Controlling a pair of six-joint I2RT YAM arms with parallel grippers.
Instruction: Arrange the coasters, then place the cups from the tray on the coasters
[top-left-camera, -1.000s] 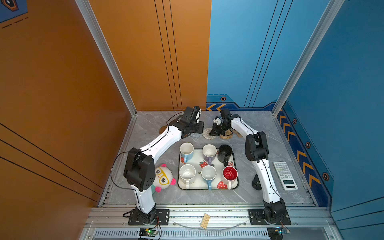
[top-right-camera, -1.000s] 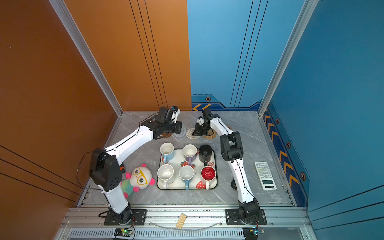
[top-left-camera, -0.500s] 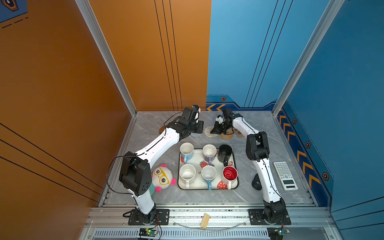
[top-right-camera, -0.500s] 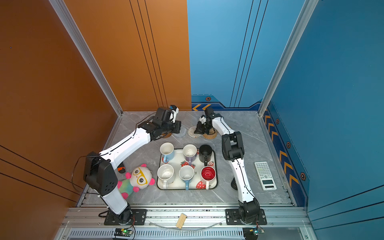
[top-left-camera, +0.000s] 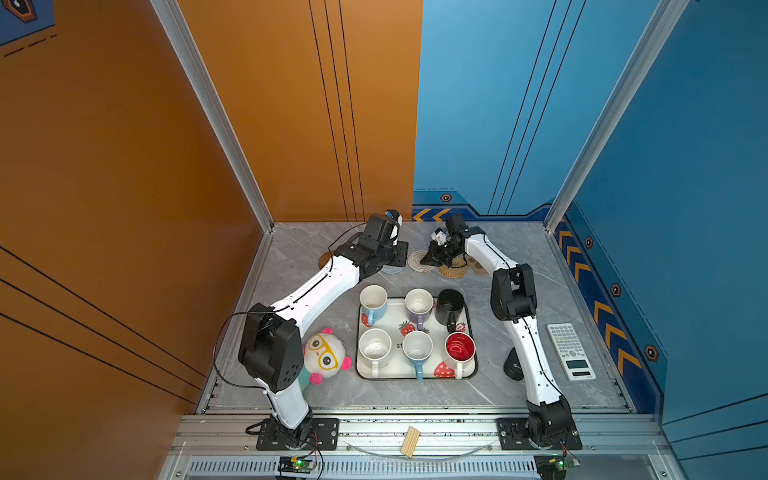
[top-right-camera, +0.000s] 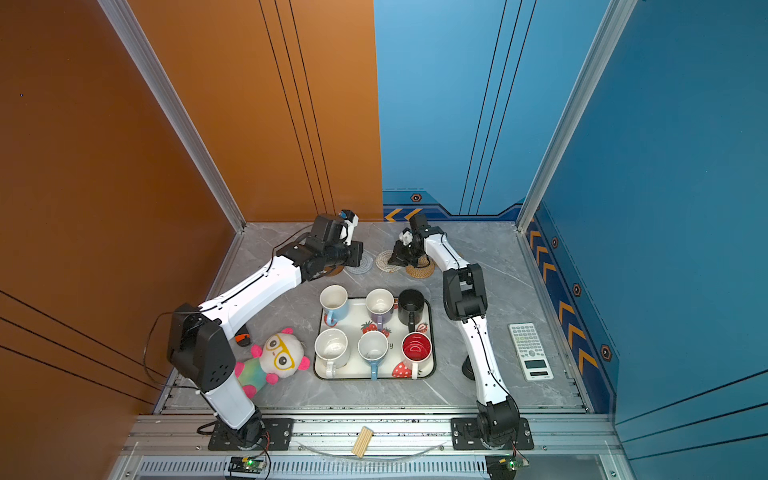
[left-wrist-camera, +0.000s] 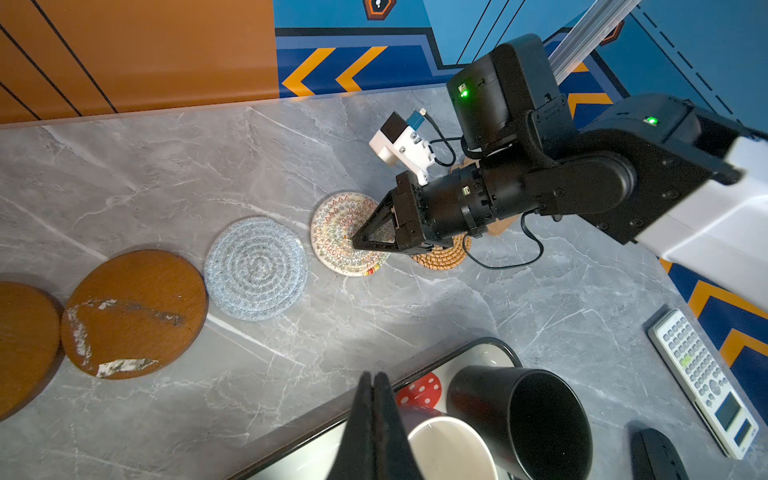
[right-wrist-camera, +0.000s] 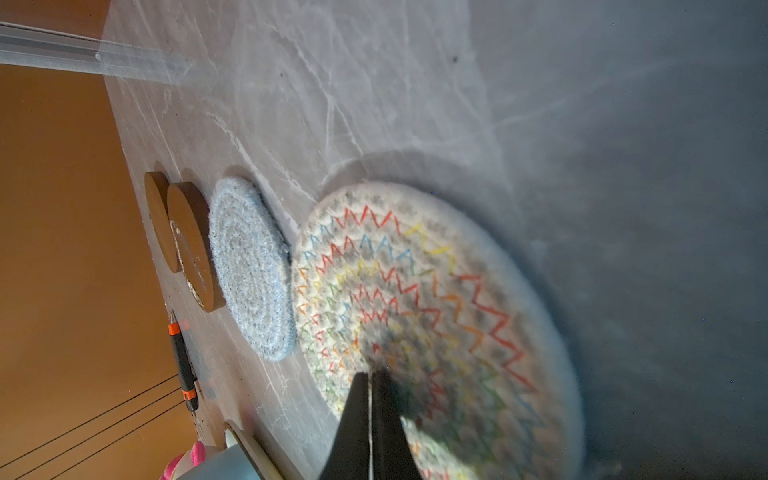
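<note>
Pressing pinched-together tips onto the cream coaster (left-wrist-camera: 334, 226), right claw (left-wrist-camera: 355, 242) has barely moved; left claw (left-wrist-camera: 372, 379), likewise pressed together and empty, hovers nearby; cups (top-left-camera: 374, 297) wait.

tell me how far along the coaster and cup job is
Looks done: two brown discs, the grey coaster and the rattan coaster lie in a row. In hand: the right gripper, shut, has its tip on the cream coaster, probably nudging it. To do: all six cups stand in the tray, none on a coaster; the left gripper is shut and empty.
</note>
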